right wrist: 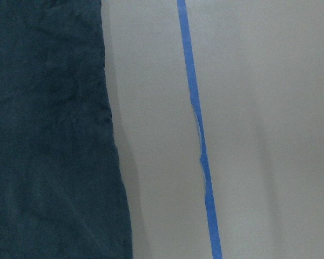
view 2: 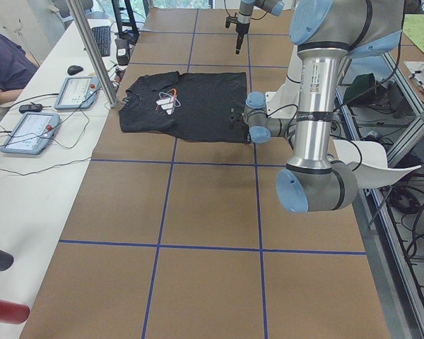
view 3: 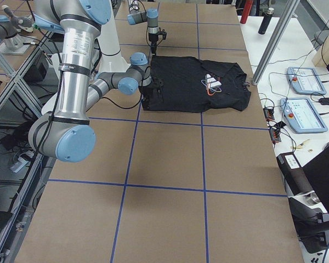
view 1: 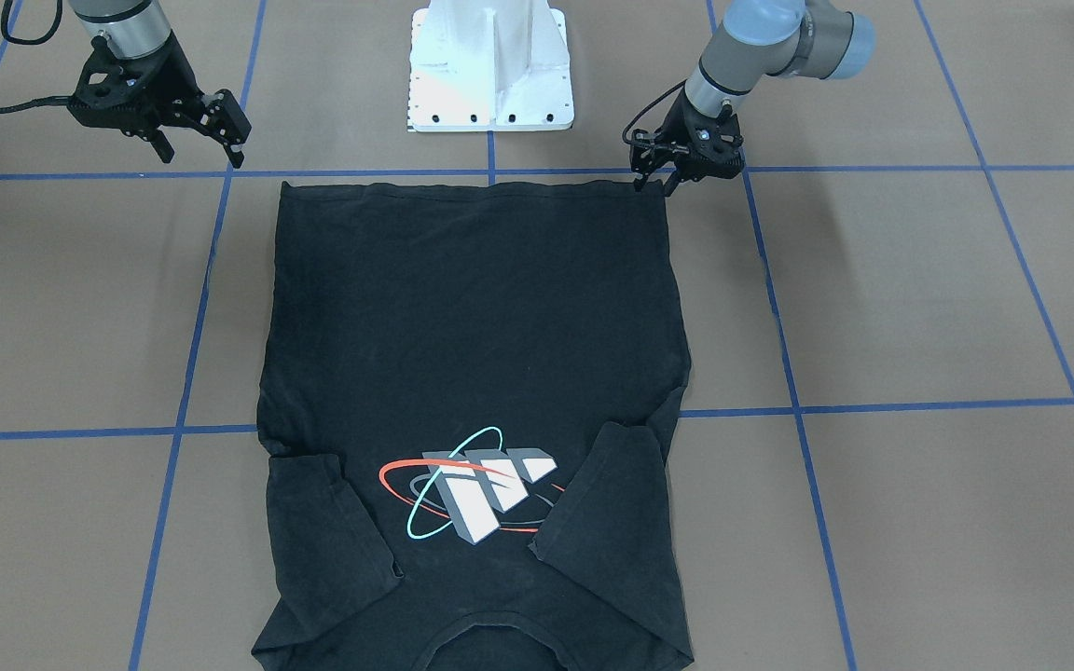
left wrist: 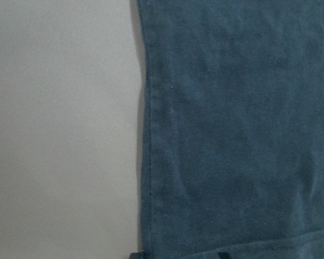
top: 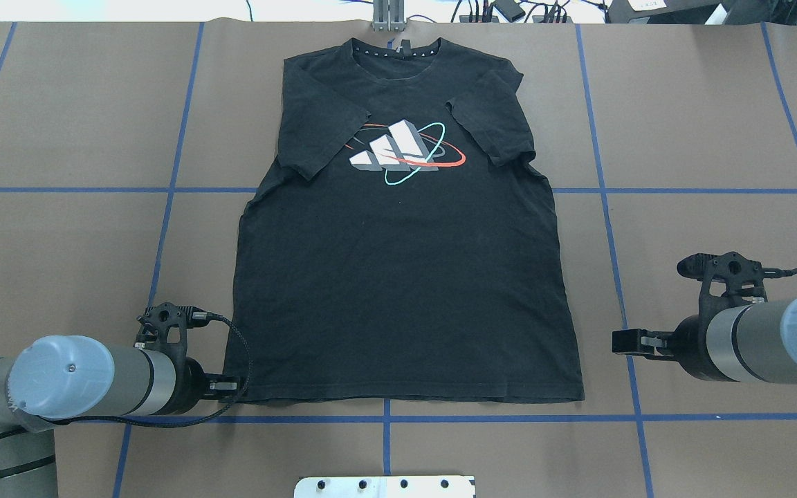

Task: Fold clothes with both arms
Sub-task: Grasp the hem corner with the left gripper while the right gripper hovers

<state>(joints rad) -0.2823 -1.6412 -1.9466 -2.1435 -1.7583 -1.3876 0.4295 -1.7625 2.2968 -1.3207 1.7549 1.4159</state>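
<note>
T-shirt (top: 398, 277) laid flat on table (top: 59, 138), print (top: 402, 149) up. Collar at far edge, hem toward white pedestal (view 1: 490, 65). Both sleeves folded inward over chest, print flanked by them. Left gripper (view 1: 654, 184) lowered at hem corner on robot's left, jaws parted, shirt's side edge straddled by tips in wrist view, nothing clamped. Right gripper (view 1: 199, 149) held above table, jaws spread, clear of opposite hem corner. Blue tape line (top: 509, 417) noted just beside hem.
</note>
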